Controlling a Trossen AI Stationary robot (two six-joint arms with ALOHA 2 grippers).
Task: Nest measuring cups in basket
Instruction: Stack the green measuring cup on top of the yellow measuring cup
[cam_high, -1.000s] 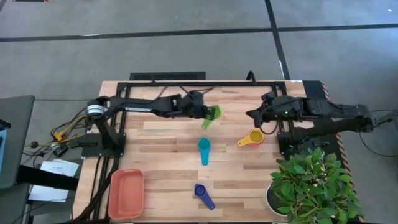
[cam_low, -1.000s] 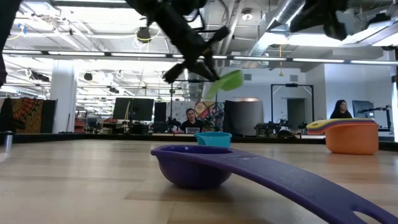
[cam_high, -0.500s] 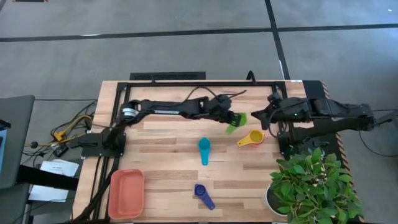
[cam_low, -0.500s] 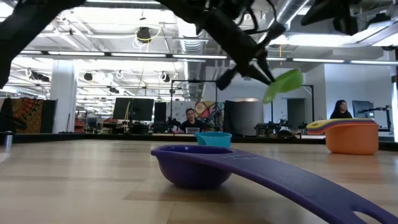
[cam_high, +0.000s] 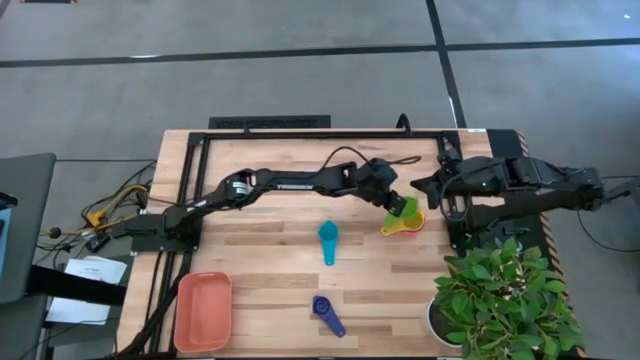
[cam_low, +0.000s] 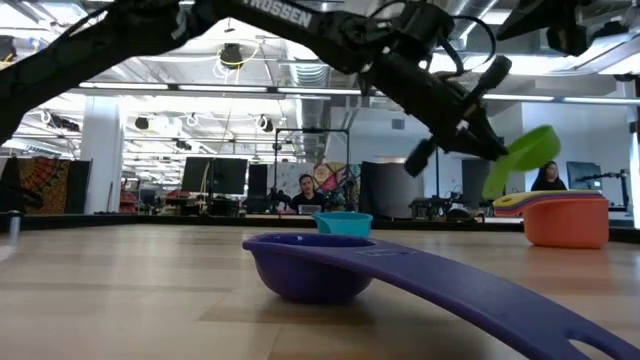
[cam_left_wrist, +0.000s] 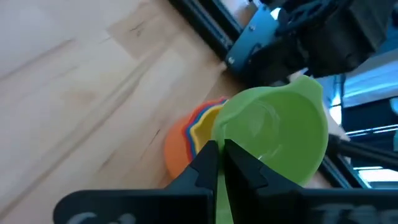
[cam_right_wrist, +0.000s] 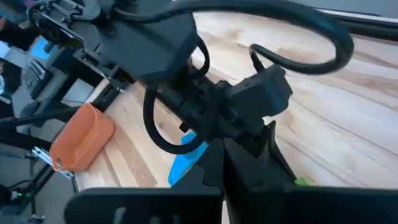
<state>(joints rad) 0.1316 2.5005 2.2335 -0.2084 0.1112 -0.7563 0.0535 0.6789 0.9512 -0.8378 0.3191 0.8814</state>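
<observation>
My left gripper (cam_high: 393, 200) reaches across the table and is shut on the green measuring cup (cam_high: 405, 208), which hangs just over a stack of nested cups (cam_high: 404, 224) with an orange one outermost. In the left wrist view the green cup (cam_left_wrist: 273, 134) covers part of the stack (cam_left_wrist: 186, 140). A teal cup (cam_high: 328, 241) and a dark purple-blue cup (cam_high: 327, 315) rest on the table on their bowls. The salmon-orange basket (cam_high: 203, 311) sits at the near left corner. My right gripper (cam_high: 419, 186) waits shut beside the stack, toward the far right. My left gripper pinches the green cup's handle (cam_left_wrist: 221, 186) between its two fingers (cam_left_wrist: 205, 167). The fingers come slanting down from the table's left and lie across the handle. The cup is lifted clear and tilted, its bowl (cam_low: 522, 158) hanging past the fingertips above the stack (cam_low: 565, 220).
A potted plant (cam_high: 500, 300) stands at the near right corner. A dark metal frame (cam_high: 300, 133) runs along the far edge and down the left side. Bare wood lies between the teal cup and the basket. People sit in the room behind.
My left gripper has carried the green cup from the far middle of the table toward the right edge and a little lower, to just above the nested stack. The cup has stayed tilted in the shut fingers.
</observation>
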